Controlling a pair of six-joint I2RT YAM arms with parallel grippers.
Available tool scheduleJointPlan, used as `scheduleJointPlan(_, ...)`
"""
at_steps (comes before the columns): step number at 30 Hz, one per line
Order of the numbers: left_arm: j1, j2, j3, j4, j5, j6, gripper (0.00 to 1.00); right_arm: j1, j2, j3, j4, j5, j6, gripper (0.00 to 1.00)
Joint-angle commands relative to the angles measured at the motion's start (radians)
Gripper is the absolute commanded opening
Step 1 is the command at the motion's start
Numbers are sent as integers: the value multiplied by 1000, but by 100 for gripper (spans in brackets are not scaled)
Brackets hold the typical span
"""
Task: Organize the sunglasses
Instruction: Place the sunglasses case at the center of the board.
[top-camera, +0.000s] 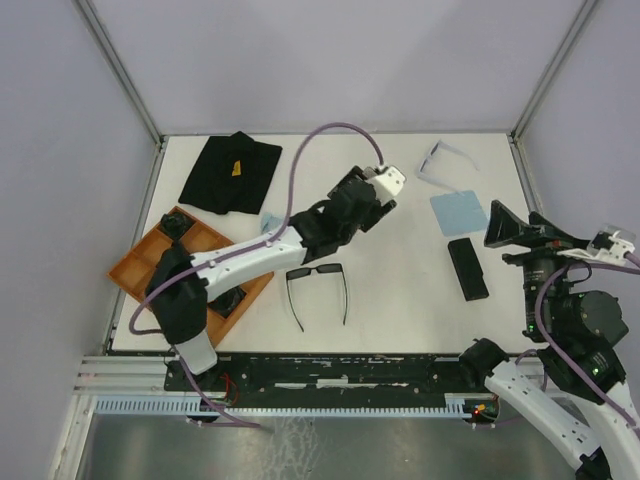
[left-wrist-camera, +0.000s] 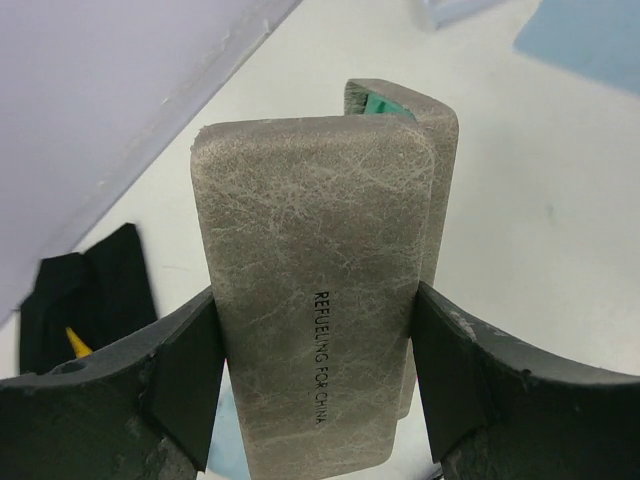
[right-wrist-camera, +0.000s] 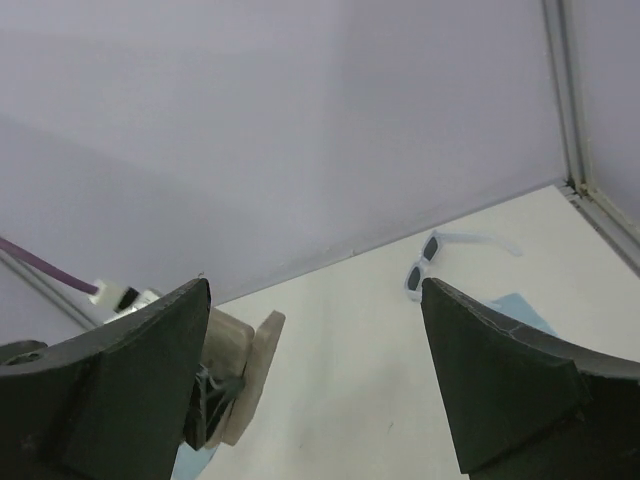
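Black pair (top-camera: 318, 292), dark lenses, arms unfolded, by tabletop's near edge; pale lavender pair (top-camera: 441, 158) at far right corner. Left gripper (left-wrist-camera: 315, 345) clamps grey case (left-wrist-camera: 320, 230); right gripper (right-wrist-camera: 315, 300) wide, empty

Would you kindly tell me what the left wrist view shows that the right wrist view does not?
Only the left wrist view: the printed lettering on the grey case, the left gripper clamping its sides, and a black cloth. Only the right wrist view: the right gripper, open and empty, and the whole pale-framed sunglasses. Both: the grey case, a light blue cloth and the white table.
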Motion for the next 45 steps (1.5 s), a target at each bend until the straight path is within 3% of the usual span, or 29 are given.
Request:
scheduleJointPlan(1, -78, 103, 68, 60, -302, 297, 8, 2, -49, 6, 1, 55, -76, 95)
scheduleJointPlan(10, -179, 364, 97, 234, -494, 620, 9, 1, -181, -56, 1, 5, -121, 95)
scheduleJointPlan(17, -214, 471, 104, 348, -510, 711, 21, 1, -155, -56, -28, -26, -109, 95)
scheduleJointPlan(31, -239, 550, 70, 424, -483, 690, 49, 1, -90, -43, -45, -82, -99, 95)
scheduleJointPlan(40, -242, 534, 20, 435, -468, 644, 74, 3, -61, -44, -46, -128, -102, 98)
scheduleJointPlan(45, -243, 527, -2, 426, -456, 613, 81, 2, -51, -43, -43, -134, -109, 99)
